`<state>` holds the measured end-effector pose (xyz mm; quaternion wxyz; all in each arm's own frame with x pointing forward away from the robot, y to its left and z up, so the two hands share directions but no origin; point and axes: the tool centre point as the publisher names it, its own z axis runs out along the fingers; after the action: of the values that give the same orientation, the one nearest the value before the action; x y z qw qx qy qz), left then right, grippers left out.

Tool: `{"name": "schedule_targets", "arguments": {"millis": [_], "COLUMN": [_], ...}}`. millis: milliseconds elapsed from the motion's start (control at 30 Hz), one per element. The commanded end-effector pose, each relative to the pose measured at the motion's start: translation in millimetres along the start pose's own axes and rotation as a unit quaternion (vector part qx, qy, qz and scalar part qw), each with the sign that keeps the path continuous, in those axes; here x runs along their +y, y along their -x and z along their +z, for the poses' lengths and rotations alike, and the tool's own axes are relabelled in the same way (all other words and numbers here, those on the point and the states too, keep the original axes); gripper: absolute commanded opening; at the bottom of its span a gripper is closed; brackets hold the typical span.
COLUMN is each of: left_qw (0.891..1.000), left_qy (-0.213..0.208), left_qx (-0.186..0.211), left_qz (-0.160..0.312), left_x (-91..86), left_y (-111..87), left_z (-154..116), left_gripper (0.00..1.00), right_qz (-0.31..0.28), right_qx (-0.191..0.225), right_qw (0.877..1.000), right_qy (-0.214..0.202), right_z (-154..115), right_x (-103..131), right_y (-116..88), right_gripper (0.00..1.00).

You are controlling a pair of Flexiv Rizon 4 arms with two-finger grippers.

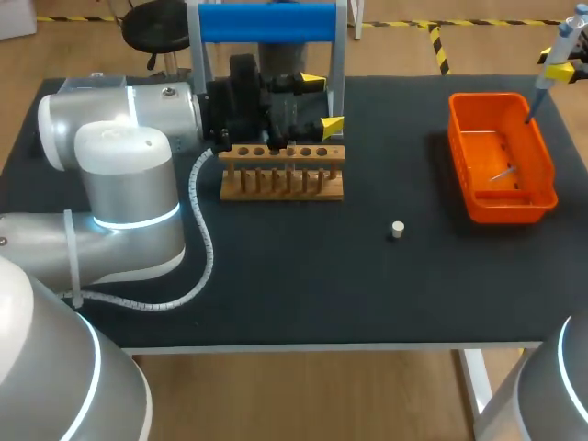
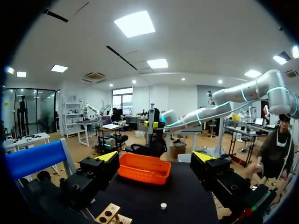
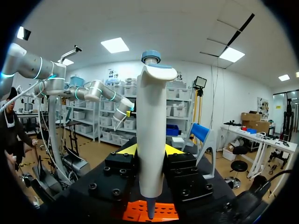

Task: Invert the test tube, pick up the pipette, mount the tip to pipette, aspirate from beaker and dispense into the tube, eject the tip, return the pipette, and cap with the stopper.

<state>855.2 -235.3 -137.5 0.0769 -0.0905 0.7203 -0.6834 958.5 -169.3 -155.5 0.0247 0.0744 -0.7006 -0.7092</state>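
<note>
The blue-capped white plastic pipette (image 3: 150,116) is clenched in the right gripper (image 3: 150,150), above the orange plastic bin (image 1: 501,207). For ejection, its nose (image 3: 150,210) should be centred over that bin. The left gripper (image 2: 155,157) is released, well apart from it.

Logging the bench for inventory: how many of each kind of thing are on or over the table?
Wooden test tube rack: 1
Orange tray: 1
Stopper: 1
Pipette: 1
Blue-topped stand: 1
Small pale piece in tray, perhaps a tip: 1
Clear test tube: 1
Clear container: 1
Total: 8
</note>
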Motion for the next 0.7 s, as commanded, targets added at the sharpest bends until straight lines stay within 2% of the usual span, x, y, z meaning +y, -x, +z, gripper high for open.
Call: {"name": "schedule_targets", "arguments": {"millis": [33,500,700], "left_qw": [1.0,1.0,1.0], "left_qy": [0.0,0.0,0.0], "left_qx": [0.0,0.0,0.0], "left_qz": [0.0,0.0,0.0], "left_x": [0.5,0.5,0.5], "left_y": [-0.1,-0.1,-0.1], "left_z": [0.6,0.6,0.6], "left_gripper": [1.0,1.0,1.0], "right_qz": [0.0,0.0,-0.006], "right_qx": [0.002,0.002,-0.006], "right_qw": [1.0,1.0,1.0], "right_qy": [-0.001,-0.001,-0.025], "right_z": [-1.2,-1.2,28.6], "right_x": [0.3,0.3,8.7], "right_y": [1.2,1.2,-22.5], "right_gripper": [0.0,0.0,0.0]}}
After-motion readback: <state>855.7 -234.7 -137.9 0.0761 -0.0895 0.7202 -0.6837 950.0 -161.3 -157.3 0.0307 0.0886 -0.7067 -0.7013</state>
